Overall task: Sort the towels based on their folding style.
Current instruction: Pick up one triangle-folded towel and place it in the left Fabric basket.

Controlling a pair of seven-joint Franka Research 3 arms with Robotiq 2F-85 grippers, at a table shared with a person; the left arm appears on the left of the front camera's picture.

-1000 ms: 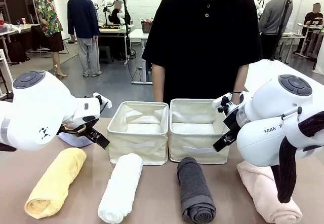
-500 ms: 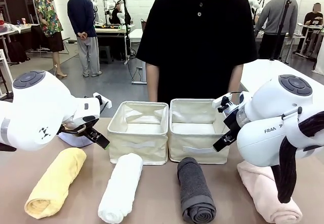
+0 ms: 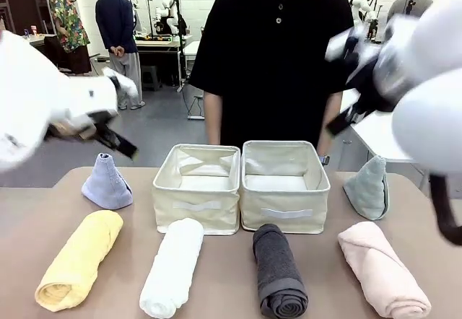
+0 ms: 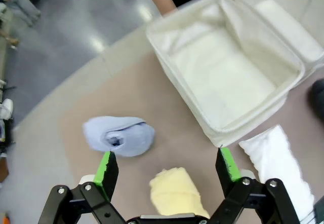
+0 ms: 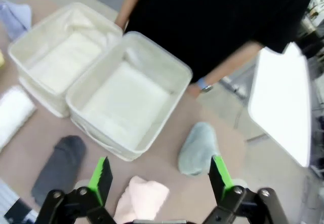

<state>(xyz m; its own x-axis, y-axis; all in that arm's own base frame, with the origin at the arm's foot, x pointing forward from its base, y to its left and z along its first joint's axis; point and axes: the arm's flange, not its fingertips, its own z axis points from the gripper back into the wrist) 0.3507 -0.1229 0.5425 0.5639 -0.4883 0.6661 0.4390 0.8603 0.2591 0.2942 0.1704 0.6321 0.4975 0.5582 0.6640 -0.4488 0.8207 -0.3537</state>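
Nearest, in one row along the front of the surface: four rolled towels, each lying lengthwise toward the camera and apart from its neighbours. From the robot's left to its right: the yellow towel, the white towel, the dark grey towel, the pink towel.

Just behind the white and dark grey ones: two cream fabric bins right next to each other, the left bin and the right bin, both open at the top.

Level with the bins, further out: the light blue cone towel, upright near the left bin but apart from it, and the grey-green cone towel, upright near the outer side of the right bin.

Higher, above both ends of the surface and blurred in the front view: the left arm and the right arm.

Left end effector: spread wide, gripping nothing, high over the end of the yellow towel, with the light blue cone towel just beyond.

Right end effector: also spread wide, gripping nothing, high over the end of the pink towel and near the grey-green cone towel.

Farthest, at the far edge behind the bins: the person in a black shirt, with a blue band on one wrist.
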